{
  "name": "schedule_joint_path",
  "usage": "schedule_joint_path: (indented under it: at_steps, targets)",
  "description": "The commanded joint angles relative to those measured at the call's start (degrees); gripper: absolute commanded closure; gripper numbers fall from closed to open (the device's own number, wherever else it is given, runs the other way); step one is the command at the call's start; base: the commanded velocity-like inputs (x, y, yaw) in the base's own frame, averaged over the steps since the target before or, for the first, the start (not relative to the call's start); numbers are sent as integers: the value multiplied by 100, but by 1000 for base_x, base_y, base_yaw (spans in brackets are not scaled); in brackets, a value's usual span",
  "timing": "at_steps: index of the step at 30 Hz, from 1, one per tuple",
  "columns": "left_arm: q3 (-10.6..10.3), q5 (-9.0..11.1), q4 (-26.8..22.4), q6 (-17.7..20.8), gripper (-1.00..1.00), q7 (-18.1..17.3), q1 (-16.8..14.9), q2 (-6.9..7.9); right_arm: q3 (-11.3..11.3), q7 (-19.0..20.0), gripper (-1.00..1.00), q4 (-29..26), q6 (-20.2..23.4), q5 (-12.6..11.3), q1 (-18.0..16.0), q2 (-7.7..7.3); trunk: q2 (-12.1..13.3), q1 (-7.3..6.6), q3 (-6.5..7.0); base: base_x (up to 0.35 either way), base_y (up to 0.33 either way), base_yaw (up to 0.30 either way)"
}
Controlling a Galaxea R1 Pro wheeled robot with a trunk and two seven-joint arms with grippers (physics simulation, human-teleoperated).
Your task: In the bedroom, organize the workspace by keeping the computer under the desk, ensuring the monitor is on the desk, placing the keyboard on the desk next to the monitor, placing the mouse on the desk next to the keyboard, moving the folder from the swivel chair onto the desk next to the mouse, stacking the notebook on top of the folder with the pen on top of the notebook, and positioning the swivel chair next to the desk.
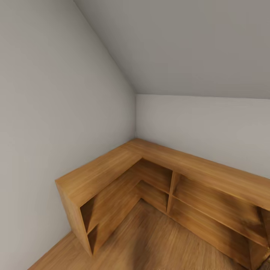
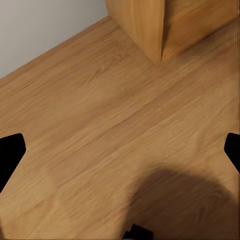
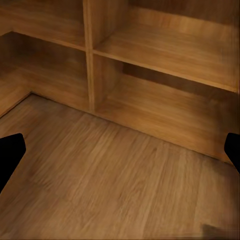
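I face a corner of the bedroom, with grey walls (image 1: 56,93) under a sloped ceiling (image 1: 180,45). The desk, swivel chair, computer and the other workspace things are out of view. In the left wrist view my left gripper (image 2: 120,150) hangs open over bare wood floor (image 2: 100,115), its black fingertips (image 2: 10,152) at the two sides with nothing between them. In the right wrist view my right gripper (image 3: 120,152) is open too, above the floor in front of the shelf bays, with its fingertips (image 3: 10,155) wide apart.
A low L-shaped light wooden shelf unit (image 1: 112,168) wraps the corner along both walls, with open bays (image 3: 165,55) facing me. Its near end panel (image 2: 145,25) stands close to my left gripper. Light wood floor (image 1: 150,240) lies in front of it.
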Motion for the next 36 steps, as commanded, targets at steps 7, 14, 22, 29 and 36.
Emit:
schedule_joint_path:
  at_steps: [7,14,22,29,36]
  targets:
    - [-46,-4,-2,-18,-100,53,-2,-2,50,-57,-100,0,-1,25,-5,5,-4,0,-24,2,1,-277]
    - [-46,-6,-2,-23,-100,53,-2,-8,94,-66,-100,3,276,337,-5,20,-4,0,-47,0,0,-279]
    - [-45,-4,-2,-23,-100,53,-2,-3,86,-70,-100,0,378,431,-5,14,-4,0,-74,0,0,-279]
    - [-52,-17,-2,-16,-100,53,-2,-11,83,-70,-100,0,379,433,-5,11,-4,0,-98,154,127,-279]
    - [-53,-19,-2,-20,-100,53,-2,-9,82,-71,-100,0,379,434,-5,6,-4,0,-121,243,193,-279]
